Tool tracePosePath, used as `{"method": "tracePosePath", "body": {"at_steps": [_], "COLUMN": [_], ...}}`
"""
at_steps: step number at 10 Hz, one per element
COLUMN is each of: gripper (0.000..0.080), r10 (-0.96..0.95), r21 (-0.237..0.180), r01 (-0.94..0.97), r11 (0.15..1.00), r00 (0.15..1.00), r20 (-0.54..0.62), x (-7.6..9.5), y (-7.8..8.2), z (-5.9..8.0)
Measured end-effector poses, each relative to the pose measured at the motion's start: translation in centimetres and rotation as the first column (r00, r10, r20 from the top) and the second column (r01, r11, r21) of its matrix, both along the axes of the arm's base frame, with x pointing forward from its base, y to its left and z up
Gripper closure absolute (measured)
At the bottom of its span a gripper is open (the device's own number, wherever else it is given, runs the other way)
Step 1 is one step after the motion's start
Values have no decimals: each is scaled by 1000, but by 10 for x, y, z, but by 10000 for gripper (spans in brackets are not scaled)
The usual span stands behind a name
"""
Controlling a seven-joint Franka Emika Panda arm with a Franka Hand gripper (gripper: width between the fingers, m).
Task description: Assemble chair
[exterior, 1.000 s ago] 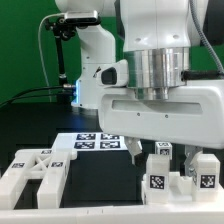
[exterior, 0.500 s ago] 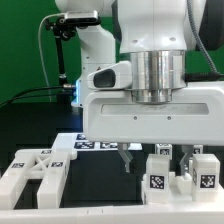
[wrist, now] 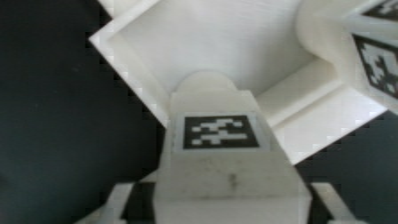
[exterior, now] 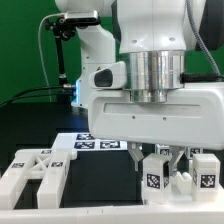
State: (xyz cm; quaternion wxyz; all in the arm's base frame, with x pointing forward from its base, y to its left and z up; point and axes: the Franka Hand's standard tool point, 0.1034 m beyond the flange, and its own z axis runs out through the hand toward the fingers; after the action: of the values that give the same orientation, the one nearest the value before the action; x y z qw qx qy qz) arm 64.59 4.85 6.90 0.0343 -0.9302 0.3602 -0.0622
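My pincer [exterior: 158,160] straddles the chair piece [wrist: 217,130], squeezing it, and an off-centre grip could tip it into the neighbouring piece [exterior: 203,172] at three o'clock.

The chair pieces [exterior: 35,172] are matte white and carry black-and-white square tags. In the wrist view one blocky tag [wrist: 219,132] sits on a white piece over the dark table [wrist: 45,120]. The marker board [exterior: 92,143] is white with black tags. The arm [exterior: 150,25] is white with a silver metal band [exterior: 155,72] and a small blue light [exterior: 75,92]. The backdrop [exterior: 20,60] is green.
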Motion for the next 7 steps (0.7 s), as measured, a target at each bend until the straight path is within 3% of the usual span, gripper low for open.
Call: {"method": "tracePosePath", "body": {"at_steps": [3,5,7], "gripper": [515,515,514], "r10": [-457,-742,-854], "r21": [54,103,127], "r01": [460,750,865], "r11": [886,653,485], "r00": [887,661,500], "r20": [-60,-112,-145], "x": [-3,-3,-2], "y": [-3,-2,0], "z": [1,1,1]}}
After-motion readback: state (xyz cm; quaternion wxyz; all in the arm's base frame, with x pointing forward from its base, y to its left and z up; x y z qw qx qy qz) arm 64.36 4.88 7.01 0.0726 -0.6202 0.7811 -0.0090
